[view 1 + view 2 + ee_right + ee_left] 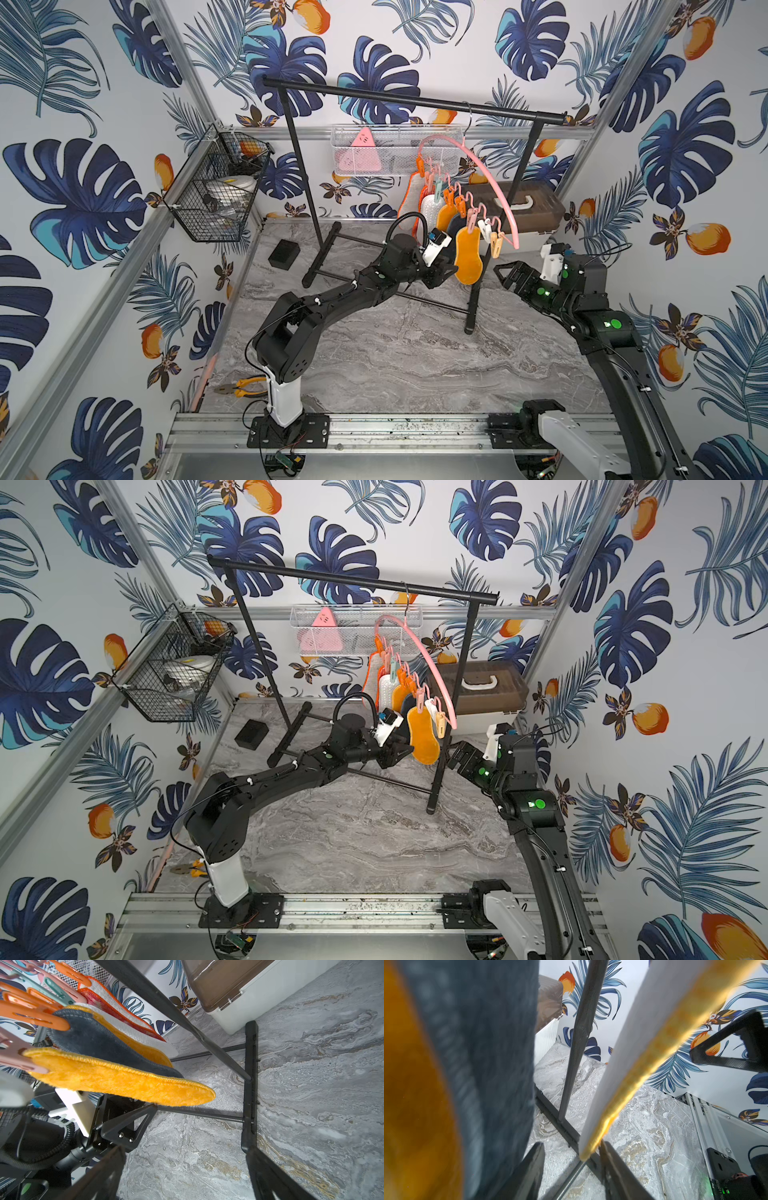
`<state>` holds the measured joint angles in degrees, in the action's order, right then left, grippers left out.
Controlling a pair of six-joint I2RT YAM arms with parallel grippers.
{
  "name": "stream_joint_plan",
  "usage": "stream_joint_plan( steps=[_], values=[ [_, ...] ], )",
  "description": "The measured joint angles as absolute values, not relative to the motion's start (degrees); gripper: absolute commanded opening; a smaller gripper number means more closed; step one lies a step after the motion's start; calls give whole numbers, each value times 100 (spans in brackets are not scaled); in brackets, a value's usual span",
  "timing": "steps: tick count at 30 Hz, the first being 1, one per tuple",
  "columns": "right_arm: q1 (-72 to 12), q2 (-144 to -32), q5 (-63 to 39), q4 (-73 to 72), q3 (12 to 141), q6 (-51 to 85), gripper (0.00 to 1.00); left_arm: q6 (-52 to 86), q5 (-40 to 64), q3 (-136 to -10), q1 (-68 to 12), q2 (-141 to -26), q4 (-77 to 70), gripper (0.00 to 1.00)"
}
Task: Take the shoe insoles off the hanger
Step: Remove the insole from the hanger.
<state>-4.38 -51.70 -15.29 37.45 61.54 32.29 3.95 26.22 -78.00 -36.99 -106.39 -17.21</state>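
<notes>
- bolted to the aluminium rail (415, 430) at the front edge, two black arms reach toward a loaded pink hanger (487, 169). it hangs by its metal hook from the black garment rail (374, 95), so its pads dangle free above the marble-pattern tabletop (395, 353).
- none of the shoe insoles appears to be off yet. the orange insole (467, 257) hangs foremost, with the dark navy insole (99, 1047) just behind it. the cream insole (629, 1039) with its yellow edge comes next, then the red-orange mesh insoles (124, 1012). each one seen clearly is pinched at its top end by a clip (37, 1018) on the hanger's wavy bar.
- the left gripper (442, 276) sits in among the lower ends of the row, jaws apart and holding nothing. in the left wrist view the cream insole's tip lies between the fingers (616, 1172), against one of them but not clamped. the position looks like a line-up for a low grasp, where a downward tug would slip the pad from its clip.
- the right gripper (508, 275) hovers spread wide and empty, just beside the orange insole on its far side. it seems placed to steady the swinging hanger or take the front pad.
- the pads hang packed close together, so a closing jaw could catch a neighbour as well.
</notes>
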Motion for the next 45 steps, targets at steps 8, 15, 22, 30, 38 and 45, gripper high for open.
stream_joint_plan(
  steps=[8,15,22,30,38,45],
  values=[
    [-438,-5113,-1557,3763,6136,3188,95,397,2882,-7795,-3699,-10689,-2023,54],
    [-438,-5151,-1684,3769,6110,3151,95,395,3035,-7791,-3699,-10844,-2314,38],
    [-438,-5059,-1719,3776,6086,3122,95,408,3205,-8313,-3699,-11170,-2418,9],
    [-438,-5024,-1717,3824,6086,3041,96,436,3293,-8455,-3699,-11231,-2412,0],
    [-438,-5013,-2196,3686,5966,2716,97,263,3446,-7950,-3621,-10700,-2209,0],
    [-438,-4626,-3306,3087,5583,2196,95,-60,3581,-7972,-3511,-9944,-1103,0]
  ],
)
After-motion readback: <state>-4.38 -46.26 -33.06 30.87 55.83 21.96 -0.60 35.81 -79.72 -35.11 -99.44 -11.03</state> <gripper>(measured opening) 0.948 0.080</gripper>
